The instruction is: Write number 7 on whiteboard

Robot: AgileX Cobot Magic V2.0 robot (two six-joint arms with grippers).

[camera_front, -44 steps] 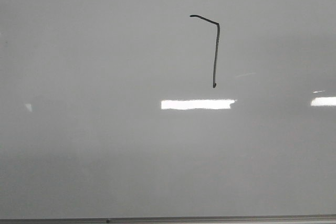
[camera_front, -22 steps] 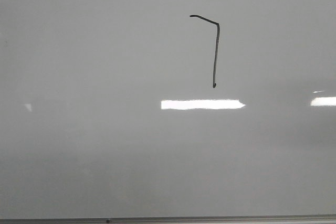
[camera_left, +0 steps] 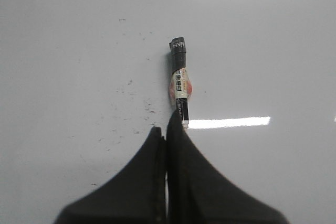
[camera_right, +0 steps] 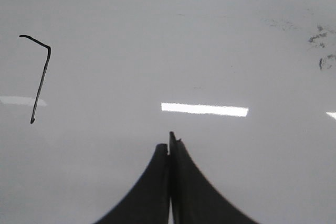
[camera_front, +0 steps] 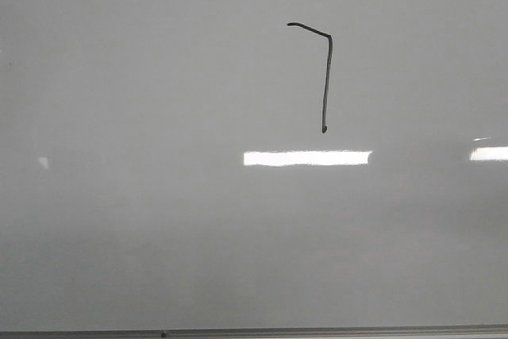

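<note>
The number 7 (camera_front: 325, 77) is a thin black line on the whiteboard (camera_front: 159, 196), with a short sloping bar and a long stem. It also shows in the right wrist view as the number 7 (camera_right: 39, 77), off to one side of my right gripper (camera_right: 169, 144), which is shut and empty over the whiteboard (camera_right: 252, 171). My left gripper (camera_left: 165, 132) is shut, its jaws pressed together. A black marker (camera_left: 179, 82) with a labelled barrel lies just past its fingertips, its near end hidden behind one finger. Neither gripper appears in the front view.
A thin grey metal strip (camera_front: 317, 331) runs along the board's lower edge. Bright rectangular light reflections (camera_front: 306, 158) lie on the glossy surface. Dark ink smudges (camera_right: 321, 51) and small specks (camera_left: 131, 90) mark the board.
In the front view the bright reflection under the 7 has grown wider on its right end, and a faint streak right of the stem is gone. The 7 itself is unchanged.
</note>
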